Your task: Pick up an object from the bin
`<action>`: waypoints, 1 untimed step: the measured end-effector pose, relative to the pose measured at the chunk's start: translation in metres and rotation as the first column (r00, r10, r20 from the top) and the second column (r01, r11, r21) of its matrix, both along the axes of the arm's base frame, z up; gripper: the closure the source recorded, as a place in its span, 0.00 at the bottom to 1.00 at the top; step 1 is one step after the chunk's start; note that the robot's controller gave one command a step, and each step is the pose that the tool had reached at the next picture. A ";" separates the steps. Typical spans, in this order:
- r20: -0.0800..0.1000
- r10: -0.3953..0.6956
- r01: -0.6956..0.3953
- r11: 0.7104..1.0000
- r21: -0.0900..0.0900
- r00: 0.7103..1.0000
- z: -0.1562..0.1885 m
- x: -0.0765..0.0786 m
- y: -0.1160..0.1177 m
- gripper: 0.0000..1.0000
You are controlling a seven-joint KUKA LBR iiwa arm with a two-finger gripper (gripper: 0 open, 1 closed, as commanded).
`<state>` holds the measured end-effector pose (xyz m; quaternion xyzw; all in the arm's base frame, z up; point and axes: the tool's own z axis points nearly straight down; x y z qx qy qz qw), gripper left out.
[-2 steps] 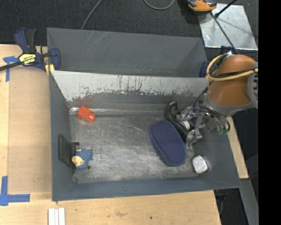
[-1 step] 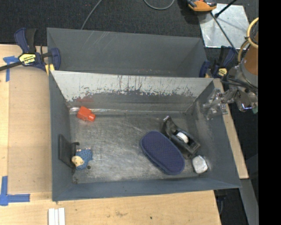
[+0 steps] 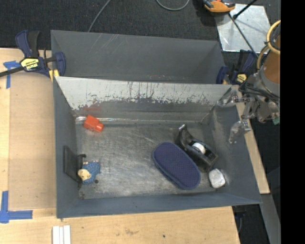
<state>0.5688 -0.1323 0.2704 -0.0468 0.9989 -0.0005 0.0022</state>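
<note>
Five small things lie in the scuffed grey metal bin [image 3: 143,100], the right-hand three close together: hard orange block [image 3: 93,124] far left, blue-and-yellow toy [image 3: 88,171] near left, quilted blue oval case [image 3: 176,165], glossy black tape dispenser [image 3: 195,148] just beside it, pale pebble-like lump [image 3: 217,178] near right. Gripper [image 3: 238,127] poised over the right wall, nearest the dispenser; open or closed, cannot tell.

Dark, carpet-like floor [image 3: 133,16] across 11 to 1 o'clock. Thin grey cable [image 3: 174,8] looping over it at 12 o'clock. Shiny metal sheet [image 3: 243,26] lying on floor at 1 o'clock, catching bright light, edges crisp. Tan counter [image 3: 31,143] at 9 o'clock, running round to 6 o'clock; surface flat, evenly lit, faint scuffs. Small white strip [image 3: 61,233] on counter at 7 o'clock, cut by frame edge.
</note>
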 end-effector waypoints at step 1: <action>0.009 -0.163 0.163 0.987 0.000 0.987 -0.139 0.016 0.021 0.00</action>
